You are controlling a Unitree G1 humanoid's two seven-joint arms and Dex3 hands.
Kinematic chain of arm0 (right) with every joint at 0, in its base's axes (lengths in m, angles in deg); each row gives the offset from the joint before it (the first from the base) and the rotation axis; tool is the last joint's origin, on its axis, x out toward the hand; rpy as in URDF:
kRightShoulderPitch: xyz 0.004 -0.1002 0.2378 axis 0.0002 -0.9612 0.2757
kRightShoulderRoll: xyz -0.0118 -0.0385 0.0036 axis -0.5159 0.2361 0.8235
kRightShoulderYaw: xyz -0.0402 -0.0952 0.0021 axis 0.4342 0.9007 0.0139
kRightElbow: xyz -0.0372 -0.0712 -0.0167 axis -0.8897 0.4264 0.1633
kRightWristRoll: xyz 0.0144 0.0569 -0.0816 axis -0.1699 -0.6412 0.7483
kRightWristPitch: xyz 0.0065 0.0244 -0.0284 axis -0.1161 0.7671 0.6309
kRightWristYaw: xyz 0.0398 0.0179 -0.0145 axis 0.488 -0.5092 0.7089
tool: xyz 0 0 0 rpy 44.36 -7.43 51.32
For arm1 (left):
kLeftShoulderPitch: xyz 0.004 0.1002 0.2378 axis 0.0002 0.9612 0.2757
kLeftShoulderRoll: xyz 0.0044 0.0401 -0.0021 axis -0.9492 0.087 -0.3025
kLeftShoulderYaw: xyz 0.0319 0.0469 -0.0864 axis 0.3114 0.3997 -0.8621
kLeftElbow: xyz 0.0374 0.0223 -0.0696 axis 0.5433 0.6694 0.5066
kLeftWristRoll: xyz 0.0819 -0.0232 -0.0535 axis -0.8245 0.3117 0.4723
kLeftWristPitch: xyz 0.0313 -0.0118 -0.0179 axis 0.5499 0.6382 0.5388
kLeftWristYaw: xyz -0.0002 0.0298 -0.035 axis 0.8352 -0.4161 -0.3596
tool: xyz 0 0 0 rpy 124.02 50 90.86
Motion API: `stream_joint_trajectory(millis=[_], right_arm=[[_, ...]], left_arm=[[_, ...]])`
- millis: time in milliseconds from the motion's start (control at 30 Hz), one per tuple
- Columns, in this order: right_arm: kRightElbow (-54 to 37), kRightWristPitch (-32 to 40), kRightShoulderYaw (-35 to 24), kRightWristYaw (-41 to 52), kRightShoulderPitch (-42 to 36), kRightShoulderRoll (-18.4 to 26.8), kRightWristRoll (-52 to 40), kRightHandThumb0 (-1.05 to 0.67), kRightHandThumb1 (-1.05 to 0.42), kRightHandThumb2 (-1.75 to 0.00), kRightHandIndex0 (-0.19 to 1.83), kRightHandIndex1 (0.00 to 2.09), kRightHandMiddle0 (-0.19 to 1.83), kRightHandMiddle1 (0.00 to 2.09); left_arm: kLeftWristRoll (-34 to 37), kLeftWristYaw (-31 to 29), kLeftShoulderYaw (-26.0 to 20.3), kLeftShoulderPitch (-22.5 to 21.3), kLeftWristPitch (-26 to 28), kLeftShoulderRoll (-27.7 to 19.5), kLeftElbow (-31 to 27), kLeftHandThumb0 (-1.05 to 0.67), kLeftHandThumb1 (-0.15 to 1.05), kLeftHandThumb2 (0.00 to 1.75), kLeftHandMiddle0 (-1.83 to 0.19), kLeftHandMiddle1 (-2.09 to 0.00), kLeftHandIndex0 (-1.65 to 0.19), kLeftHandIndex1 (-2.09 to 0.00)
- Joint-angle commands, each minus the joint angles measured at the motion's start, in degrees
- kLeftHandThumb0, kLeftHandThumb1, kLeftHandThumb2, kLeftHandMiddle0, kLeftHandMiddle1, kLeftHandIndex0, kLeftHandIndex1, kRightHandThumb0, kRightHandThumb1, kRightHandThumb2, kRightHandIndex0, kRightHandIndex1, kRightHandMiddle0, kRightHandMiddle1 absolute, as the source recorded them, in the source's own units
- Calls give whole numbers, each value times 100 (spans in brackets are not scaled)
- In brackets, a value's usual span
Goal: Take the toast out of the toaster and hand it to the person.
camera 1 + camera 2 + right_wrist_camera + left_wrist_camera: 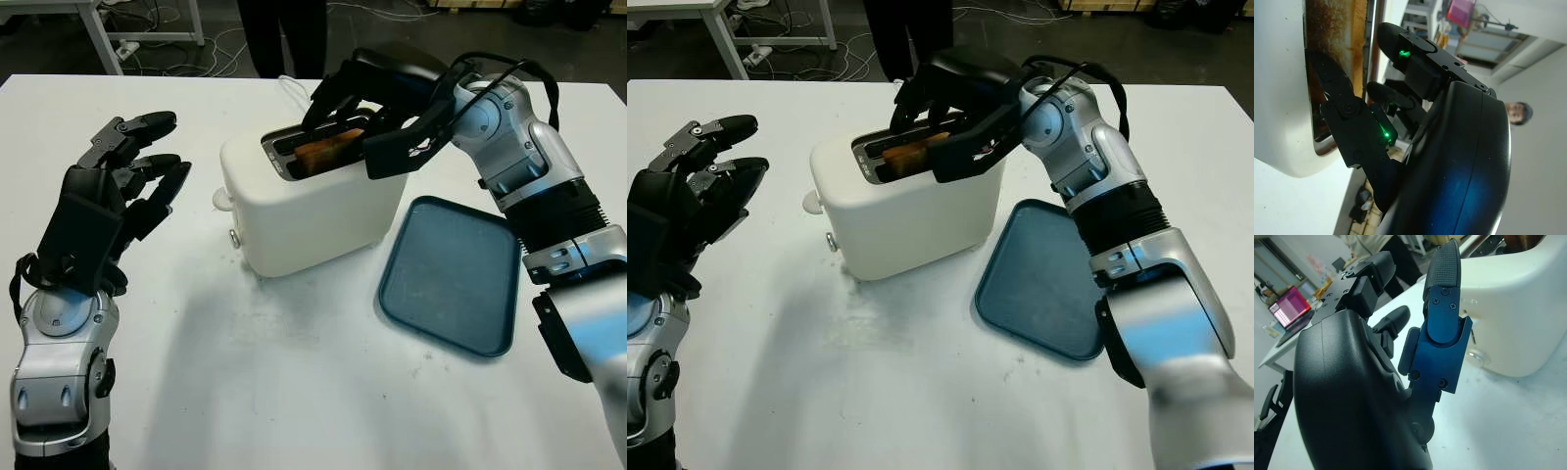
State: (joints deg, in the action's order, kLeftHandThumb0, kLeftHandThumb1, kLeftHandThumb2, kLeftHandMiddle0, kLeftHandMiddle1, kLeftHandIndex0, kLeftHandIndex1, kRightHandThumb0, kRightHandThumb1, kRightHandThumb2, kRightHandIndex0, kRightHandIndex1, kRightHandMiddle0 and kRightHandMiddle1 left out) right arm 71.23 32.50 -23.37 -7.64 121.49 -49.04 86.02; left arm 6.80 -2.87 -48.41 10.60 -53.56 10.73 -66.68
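A cream toaster [313,211] stands mid-table with a browned slice of toast [328,149] sitting in its slot, the top edge just showing. My right hand [358,117] hovers over the slot, open and straddling the toast. In the right wrist view its thumb [1347,127] dips into the slot against the toast [1334,44], while the other fingers [1400,46] stay past the slot's far rim. Left of the toaster, my left hand [127,181] is raised above the table, open and holding nothing.
A dark blue tray [456,274] lies flat right of the toaster, under my right forearm. A person in dark trousers [279,34] stands at the table's far edge. Bare white tabletop [294,372] stretches in front of the toaster.
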Motion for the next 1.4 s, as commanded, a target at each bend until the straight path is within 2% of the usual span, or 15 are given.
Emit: stream_joint_trajectory(millis=[0, 133, 300, 333, 367, 433, 500, 533, 600, 667, 733, 800, 867, 967, 1367], right_arm=[[-59, 50, 36, 236, 55, -29, -77, -36, -66, -1, 100, 59, 108, 13], [-105, 176, 117, 604, 48, -20, -21, -40, -67, 0, 104, 75, 116, 16], [-128, 83, 225, 850, -26, 51, 51, -43, -67, 0, 106, 86, 123, 18], [-130, 29, 258, 841, -54, 73, 88, -44, -67, 0, 107, 94, 125, 18], [-130, -20, 292, 828, -75, 94, 120, -46, -67, 0, 104, 114, 128, 20], [-151, -87, 362, 820, -116, 139, 167, -49, -68, 0, 103, 137, 132, 24], [-196, -145, 427, 810, -150, 191, 206, -51, -69, 0, 101, 150, 131, 30], [-211, -239, 459, 734, -170, 225, 253, -52, -71, 0, 100, 156, 126, 43], [-230, -420, 493, 551, -211, 276, 335, -58, -76, 0, 100, 166, 104, 97], [-202, -685, 472, 203, -273, 307, 407, -60, -81, -1, 104, 172, 95, 131], [-179, -940, 441, -351, -359, 329, 576, -56, -88, -3, 109, 173, 95, 147], [-148, -1094, 409, -798, -411, 331, 712, -49, -91, -14, 114, 174, 91, 167], [-101, -1154, 389, -1075, -392, 328, 799, -47, -92, -24, 115, 174, 88, 173], [-23, -1193, 299, -1435, -368, 286, 838, -47, -92, -30, 116, 175, 86, 174], [347, -1065, 41, -2342, 57, 300, 1063, -48, -92, -31, 115, 175, 86, 175]], left_arm=[[-77, 24, 25, -7, -131, -2, 36, -70, 92, 19, -23, -90, -35, -54], [-86, 34, 36, -13, -136, -9, 33, -71, 92, 20, -22, -90, -34, -54], [-89, 41, 27, 7, -170, -10, 22, -71, 92, 20, -21, -90, -34, -54], [-93, 52, 25, 8, -153, -7, 10, -71, 92, 20, -21, -90, -34, -55], [-94, 63, 24, 7, -125, -4, -4, -72, 92, 20, -22, -90, -35, -55], [-81, 72, 19, 7, -78, -2, -34, -72, 92, 19, -22, -90, -34, -55], [-82, 74, 22, 17, -85, -4, -43, -71, 92, 19, -22, -90, -34, -55], [-77, 67, 23, 22, -99, -5, -42, -71, 92, 19, -22, -90, -34, -55], [-89, 64, 35, 31, -110, -12, -41, -71, 92, 19, -21, -90, -34, -54], [-106, 67, 44, 37, -95, -19, -42, -72, 92, 20, -21, -90, -34, -54], [-94, 68, 42, 37, -87, -10, -38, -72, 92, 20, -22, -90, -34, -54], [-88, 68, 41, 37, -93, -4, -28, -71, 92, 20, -22, -90, -34, -54], [-100, 73, 43, 44, -151, 2, 7, -72, 92, 20, -22, -90, -35, -54], [-95, 75, 39, 41, -180, 11, 33, -72, 92, 19, -22, -90, -35, -54], [-71, 66, 23, 50, -100, -21, -6, -71, 92, 19, -22, -90, -34, -54]])
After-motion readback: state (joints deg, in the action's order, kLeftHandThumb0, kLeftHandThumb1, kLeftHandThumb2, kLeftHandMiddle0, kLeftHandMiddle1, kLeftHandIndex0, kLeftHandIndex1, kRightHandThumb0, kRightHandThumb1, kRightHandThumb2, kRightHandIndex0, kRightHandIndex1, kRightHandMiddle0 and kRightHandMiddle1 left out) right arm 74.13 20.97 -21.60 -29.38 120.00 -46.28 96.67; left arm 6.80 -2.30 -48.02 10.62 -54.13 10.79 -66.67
